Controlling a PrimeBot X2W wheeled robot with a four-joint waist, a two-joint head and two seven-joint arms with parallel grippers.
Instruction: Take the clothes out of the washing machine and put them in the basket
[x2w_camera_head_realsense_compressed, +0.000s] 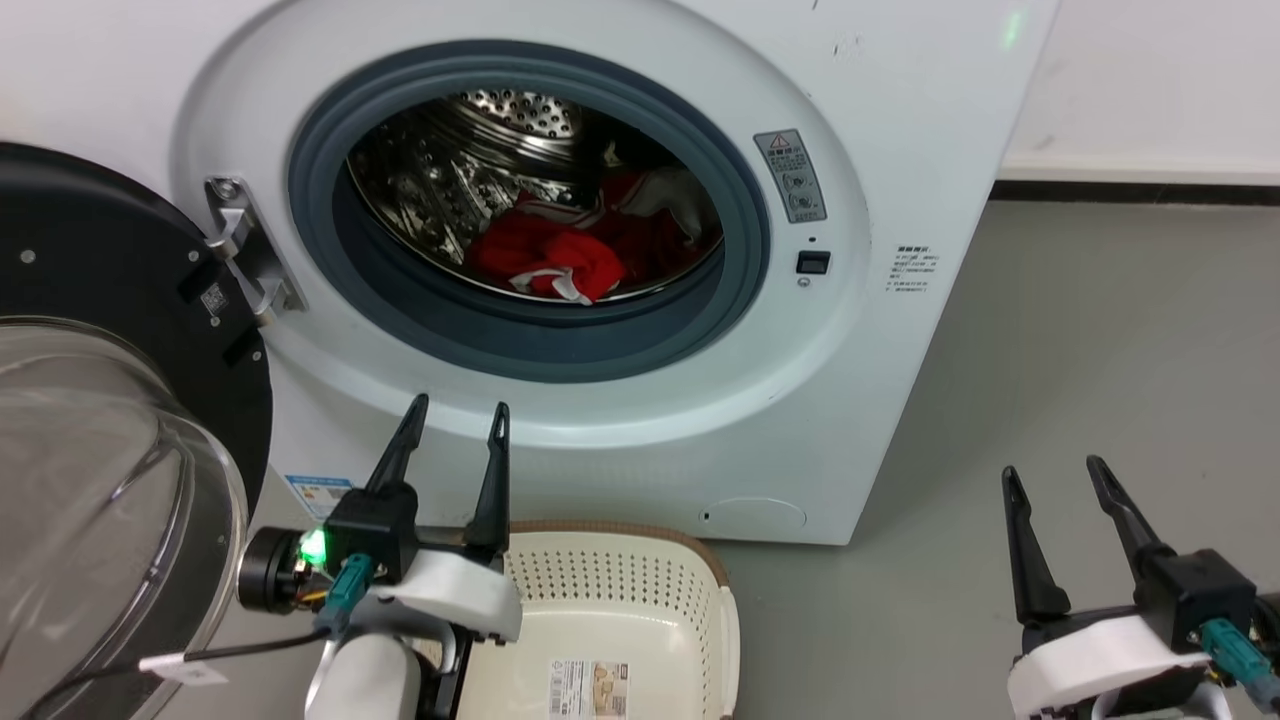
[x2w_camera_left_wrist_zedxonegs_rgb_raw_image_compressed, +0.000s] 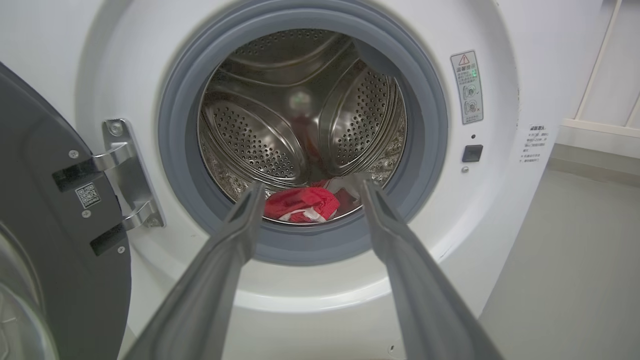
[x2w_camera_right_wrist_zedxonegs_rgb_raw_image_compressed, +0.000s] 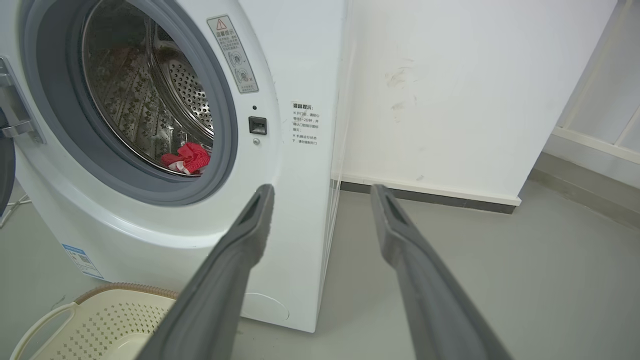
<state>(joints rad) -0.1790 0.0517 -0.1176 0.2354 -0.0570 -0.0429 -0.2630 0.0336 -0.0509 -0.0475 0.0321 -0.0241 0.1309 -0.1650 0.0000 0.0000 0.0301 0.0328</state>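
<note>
Ready at the open washing machine (x2w_camera_head_realsense_compressed: 900, 120), my left gripper (x2w_camera_head_realsense_compressed: 460, 408) aimed inside.
It and the right gripper (x2w_camera_head_realsense_compressed: 1052, 468) gape wide, empty; clothes (x2w_camera_head_realsense_compressed: 560, 255) lie in the drum (x2w_camera_head_realsense_compressed: 450, 190), basket (x2w_camera_head_realsense_compressed: 610, 527) parked below for the drop.

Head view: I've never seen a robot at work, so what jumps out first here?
Bright red clothes lie heaped in the steel drum of the washing machine, its door swung open. In front of it a cream basket stands on the floor, and the left hand, fingers spread and empty, points up at the opening.
</note>
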